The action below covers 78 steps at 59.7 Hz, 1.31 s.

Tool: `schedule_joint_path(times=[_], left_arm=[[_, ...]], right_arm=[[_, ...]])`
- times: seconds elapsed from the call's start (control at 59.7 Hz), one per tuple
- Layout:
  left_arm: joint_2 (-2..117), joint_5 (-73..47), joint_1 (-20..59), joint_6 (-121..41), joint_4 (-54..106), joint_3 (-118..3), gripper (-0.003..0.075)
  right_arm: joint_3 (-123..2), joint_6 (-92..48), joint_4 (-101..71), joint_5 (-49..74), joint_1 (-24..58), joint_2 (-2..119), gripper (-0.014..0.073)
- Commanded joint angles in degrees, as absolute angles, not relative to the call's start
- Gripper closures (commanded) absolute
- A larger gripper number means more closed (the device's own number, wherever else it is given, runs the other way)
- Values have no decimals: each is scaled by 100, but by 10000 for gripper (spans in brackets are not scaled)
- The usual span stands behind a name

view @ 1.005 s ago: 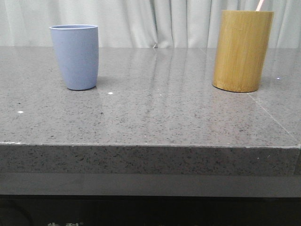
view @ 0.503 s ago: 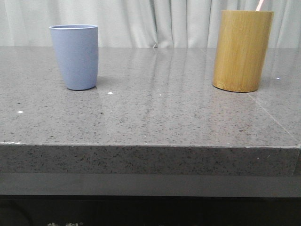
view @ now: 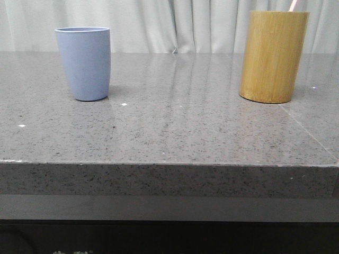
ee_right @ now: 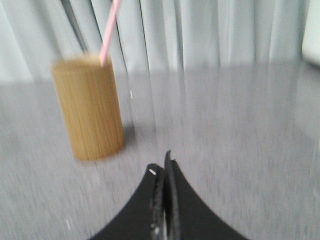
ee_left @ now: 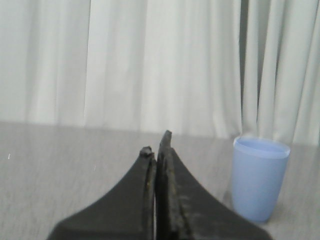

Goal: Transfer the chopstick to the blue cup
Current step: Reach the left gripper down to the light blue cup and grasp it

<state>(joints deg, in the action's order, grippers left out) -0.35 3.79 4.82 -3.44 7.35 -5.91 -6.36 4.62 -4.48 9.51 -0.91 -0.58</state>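
Observation:
The blue cup (view: 83, 63) stands upright at the back left of the grey stone table (view: 175, 132); the left wrist view has the blue cup (ee_left: 260, 177) too. A pale pink chopstick (view: 292, 6) pokes out of a bamboo cylinder (view: 273, 56) at the back right, leaning. In the right wrist view the chopstick (ee_right: 108, 35) rises from the bamboo cylinder (ee_right: 90, 106). My left gripper (ee_left: 156, 150) is shut with nothing in it, well short of the blue cup. Some way from the bamboo cylinder, my right gripper (ee_right: 162, 165) is shut and empty too.
White curtains (view: 175, 24) hang behind the table. The table's front edge (view: 169, 165) runs across the front view, and a seam in the stone (view: 307, 132) runs toward the front right.
The front view has shifted by a hair; the cups and chopstick stand where they were.

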Motion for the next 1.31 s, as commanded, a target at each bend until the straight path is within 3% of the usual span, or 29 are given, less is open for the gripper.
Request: schedule_joint_path(times=[0.0,0.184,0.352,0.62,0.67,0.737,0.888,0.972,1.29], left_arm=[[47,149,479,-297,738,-1453,739],[1443,-1650,479,-297,343,-3074,739],[2589,-1702,479,-297,343,-3592,739],[2955,-1714,479,-297,343,-3616,728],[2955,-1677,479,-297,343,-3616,697],[2955,-1599,479,-297,343,-3616,599],[2955,-1491,479,-297,343,-3616,245],[3006,-1466,479,-297,377,-3605,129],[4086,-2693,504,-506,564,-4347,120]], right_arm=[[-1449,442,-460,746,-76,-59,661],[-3003,442,-460,1947,-76,1069,660],[-3594,442,-460,2088,-76,2182,661],[-3628,442,-460,2028,-76,2579,624],[-3628,442,-460,2028,-76,2579,561],[-3628,442,-460,2028,-76,2579,427],[-3628,442,-460,2028,-76,2584,78],[-3628,442,-460,2028,-76,2584,-54],[-3628,442,-460,1991,-76,2590,-60]])
